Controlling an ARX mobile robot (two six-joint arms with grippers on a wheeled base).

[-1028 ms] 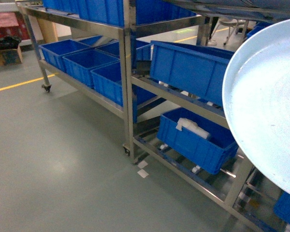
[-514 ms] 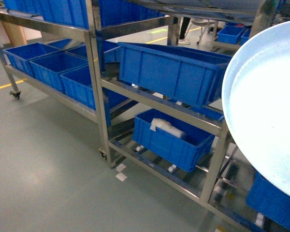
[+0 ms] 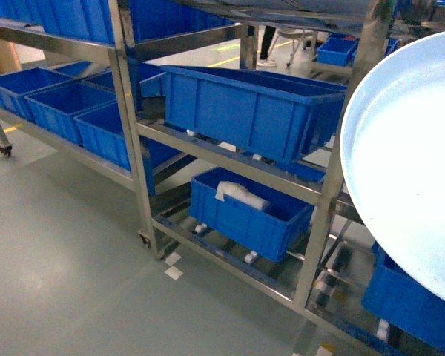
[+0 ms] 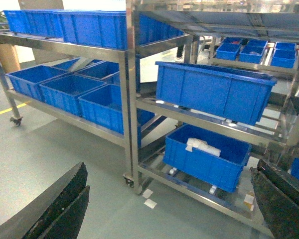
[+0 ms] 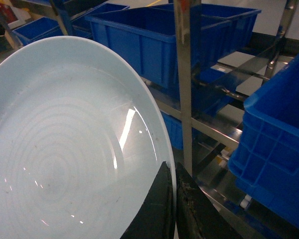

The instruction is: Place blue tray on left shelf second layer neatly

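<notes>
Shelves (image 3: 230, 159) slid leftward in the head view as the base moved; right gripper (image 5: 170, 209) pinched the tray (image 5: 65, 149) rim, left gripper (image 4: 169, 209) spread, placement pending.

Blue tray (image 3: 408, 170) filling the view's right; steel shelving (image 3: 133, 148) carrying blue crates (image 3: 245, 107), one lying on the bottom layer.

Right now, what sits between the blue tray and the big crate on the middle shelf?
In the head view, a steel shelf post stands between the blue tray and the big crate.
</notes>
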